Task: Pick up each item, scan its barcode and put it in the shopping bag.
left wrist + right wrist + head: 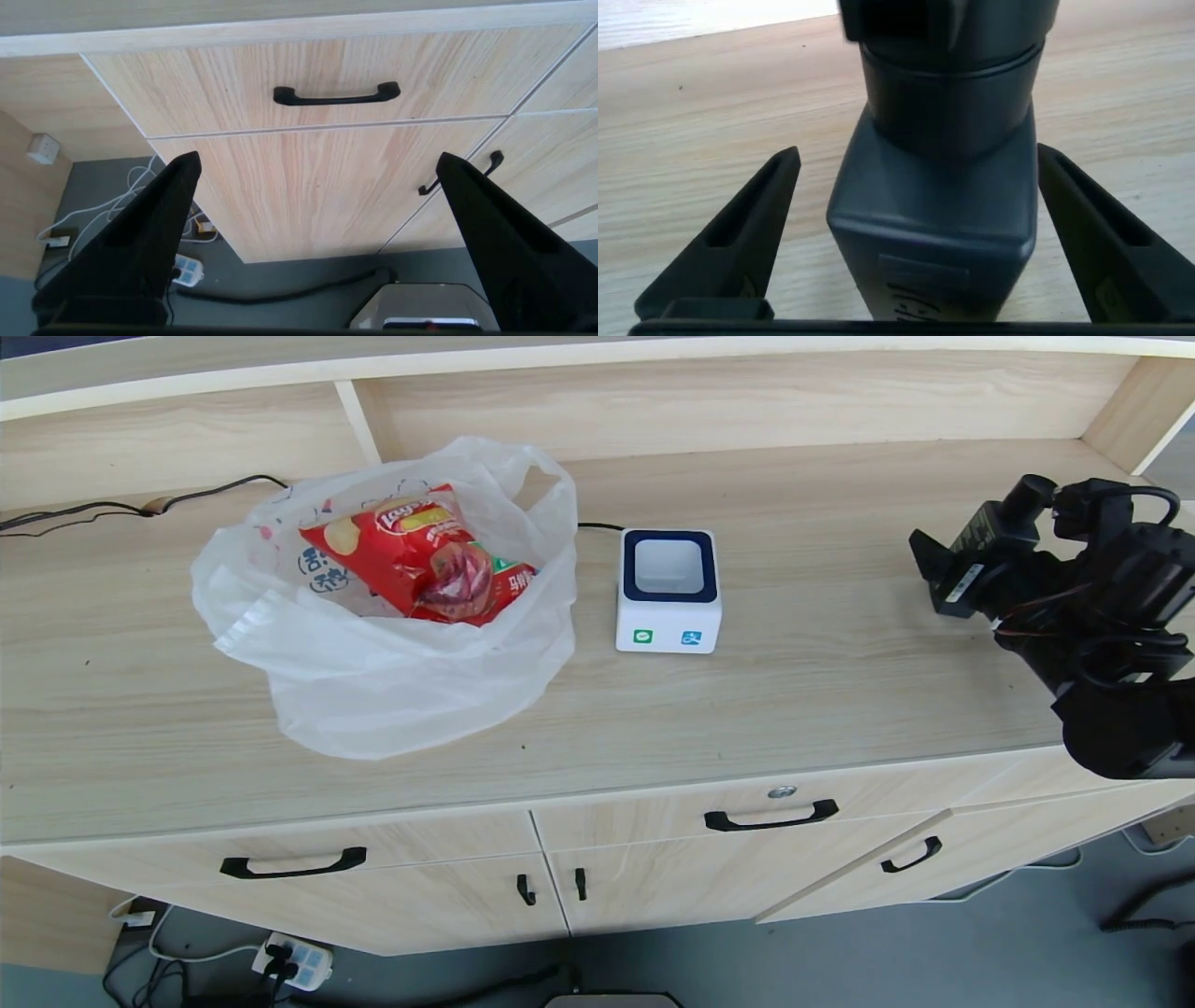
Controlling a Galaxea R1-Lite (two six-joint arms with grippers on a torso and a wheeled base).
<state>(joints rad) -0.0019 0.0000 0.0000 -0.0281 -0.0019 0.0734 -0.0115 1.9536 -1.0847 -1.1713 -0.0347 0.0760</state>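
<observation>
One packet (420, 555) bagged, the right pincer (917, 154) straddles a dark bottle (934, 224) near the surface's (822, 653) right edge, spread wide for pickup.

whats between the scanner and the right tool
Nothing: in the head view, the stretch from the scanner to the right tool is bare counter.

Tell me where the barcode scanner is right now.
In the head view, the white barcode scanner sits near the middle of the wooden counter, just to the robot's right of the shopping bag.
</observation>
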